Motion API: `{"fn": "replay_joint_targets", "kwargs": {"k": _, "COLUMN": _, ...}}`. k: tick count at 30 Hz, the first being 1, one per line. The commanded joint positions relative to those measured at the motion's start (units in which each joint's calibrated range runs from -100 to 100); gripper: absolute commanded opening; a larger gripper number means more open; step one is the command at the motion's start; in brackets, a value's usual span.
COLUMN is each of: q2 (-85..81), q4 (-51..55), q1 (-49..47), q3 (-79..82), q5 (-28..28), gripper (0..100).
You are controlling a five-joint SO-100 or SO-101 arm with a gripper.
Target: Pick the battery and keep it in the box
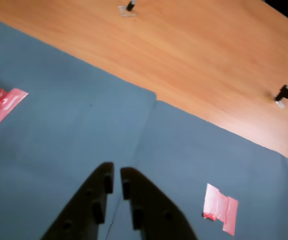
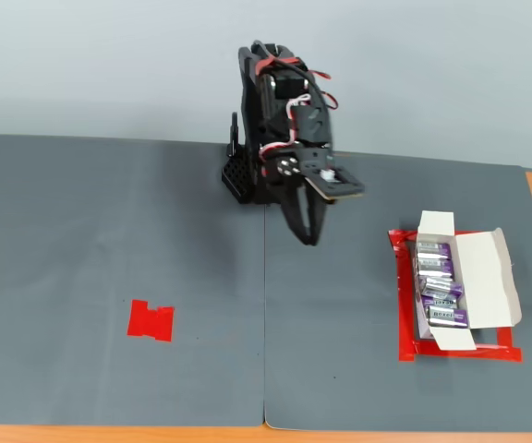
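With jaws closed on nothing, the gripper [image 2: 309, 238] hangs well apart from the box [image 2: 460, 277], where the batteries [image 2: 439, 285] already lie stacked crosswise; none lies outside it.

A plain pale grey-blue wall [image 2: 109, 65] rises behind the claw [image 2: 308, 236] in the fixed view. Beneath the claw, two dark grey mats [image 2: 109, 231] lie side by side, their seam running just left of it. Orange wooden tabletop [image 1: 194, 55] shows beyond the mats in the wrist view, ahead of the claw. Light is even and soft.
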Motion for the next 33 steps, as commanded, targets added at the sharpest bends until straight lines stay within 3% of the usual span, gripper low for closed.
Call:
{"fn": "replay_joint_targets", "kwargs": {"k": 1, "q2": -5.65, "q4": -0.47, "q1": 4.79, "q3": 3.02, "q5": -0.16, "gripper": 2}}
{"fn": "replay_joint_targets", "kwargs": {"k": 8, "q2": -15.66, "q4": -0.64, "q1": 10.54, "q3": 13.06, "q5": -0.16, "gripper": 2}}
{"fn": "replay_joint_targets", "kwargs": {"k": 16, "q2": -26.17, "q4": -0.64, "q1": 10.61, "q3": 25.54, "q5": -1.36, "gripper": 2}}
{"fn": "replay_joint_targets", "kwargs": {"k": 21, "q2": -26.59, "q4": -0.64, "q1": 10.31, "q3": 30.34, "q5": -3.92, "gripper": 2}}
{"fn": "replay_joint_targets", "kwargs": {"k": 33, "q2": -26.59, "q4": -0.38, "q1": 10.24, "q3": 41.64, "q5": -3.92, "gripper": 2}}
